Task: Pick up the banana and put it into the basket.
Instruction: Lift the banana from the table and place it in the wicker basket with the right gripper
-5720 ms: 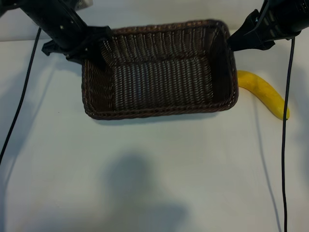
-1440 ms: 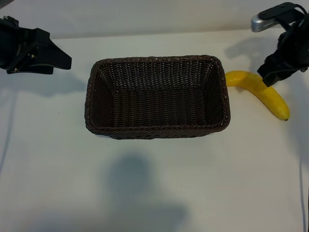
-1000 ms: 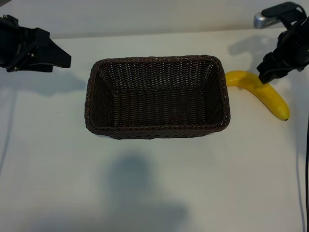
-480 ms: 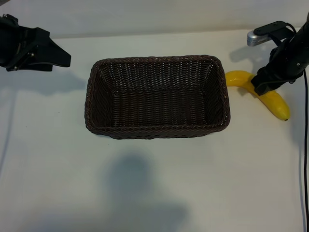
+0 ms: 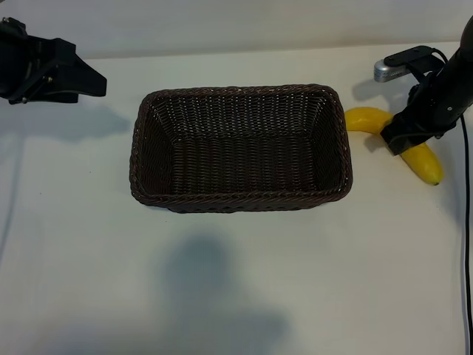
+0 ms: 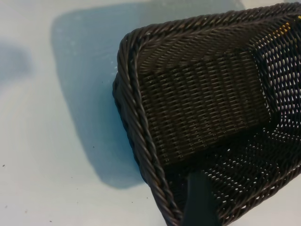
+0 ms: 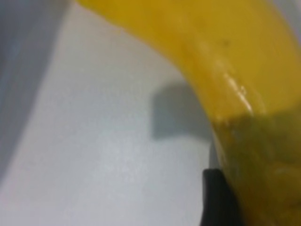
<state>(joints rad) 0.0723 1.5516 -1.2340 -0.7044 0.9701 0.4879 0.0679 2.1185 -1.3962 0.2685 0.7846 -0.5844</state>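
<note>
— Where is the banana (image 5: 420,153) to be found?

— It is seen lying on the white table (image 5: 236,281), outside the basket (image 5: 240,201), just beside the basket's right-hand short wall in the exterior view; its pale stem end is turned toward that wall, and its far tip points away and toward the camera.

— And the right gripper (image 5: 403,135)?

— It is lowered over the banana's middle, so that the fruit's mid-section is covered by the dark fingers; in the right wrist view the yellow skin (image 7: 225,61) fills much of the picture, with one dark fingertip (image 7: 218,197) pressed close alongside it (whether contact is made cannot be told); the fingers are spread on either side of the fruit, and a firm clamp is not shown.

— Is the banana lifted?

— No; it is seen resting on the table.

— What is seen of the left gripper (image 5: 81,81)?

— It is held at the far left edge, well apart from the basket; its fingers are parted, with nothing between them; from its wrist camera the basket's braided rim (image 6: 141,127) and woven floor are seen.
</note>
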